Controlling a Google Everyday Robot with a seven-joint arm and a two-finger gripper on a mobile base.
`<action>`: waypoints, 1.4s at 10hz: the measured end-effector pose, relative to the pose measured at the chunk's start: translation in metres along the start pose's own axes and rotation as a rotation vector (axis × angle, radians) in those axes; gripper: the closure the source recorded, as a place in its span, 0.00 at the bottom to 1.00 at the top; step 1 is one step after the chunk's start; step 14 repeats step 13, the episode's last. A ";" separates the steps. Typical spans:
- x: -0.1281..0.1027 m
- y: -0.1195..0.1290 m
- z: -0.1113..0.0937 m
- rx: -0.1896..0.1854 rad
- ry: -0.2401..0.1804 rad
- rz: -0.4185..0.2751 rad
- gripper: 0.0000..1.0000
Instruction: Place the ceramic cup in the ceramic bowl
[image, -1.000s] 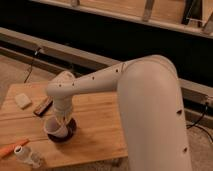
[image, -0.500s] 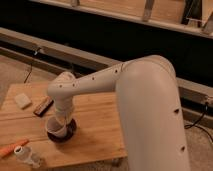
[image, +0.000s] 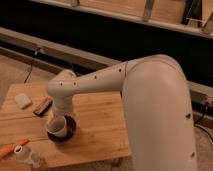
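The white ceramic cup (image: 57, 125) sits tilted in the dark maroon ceramic bowl (image: 71, 131), which stands on the wooden table near its front left. My gripper (image: 59, 116) is right above the cup, at the end of the white arm that reaches down from the right. The wrist covers most of the gripper and the back of the cup. Whether the gripper touches the cup does not show.
On the wooden table (image: 100, 125) lie a pale sponge-like block (image: 22, 100) and a dark flat bar (image: 43, 106) at the back left. An orange item (image: 10, 149) and joined small white cylinders (image: 27, 155) lie at the front left corner. Floor surrounds the table.
The cup and gripper are about as high as before, and the cup still rests inside the bowl. Everything else on the table is unmoved.
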 end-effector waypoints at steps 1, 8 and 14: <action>0.001 -0.001 -0.005 0.000 -0.004 0.000 0.20; -0.010 -0.037 -0.051 0.107 -0.057 0.105 0.20; -0.020 -0.051 -0.041 0.141 -0.063 0.204 0.20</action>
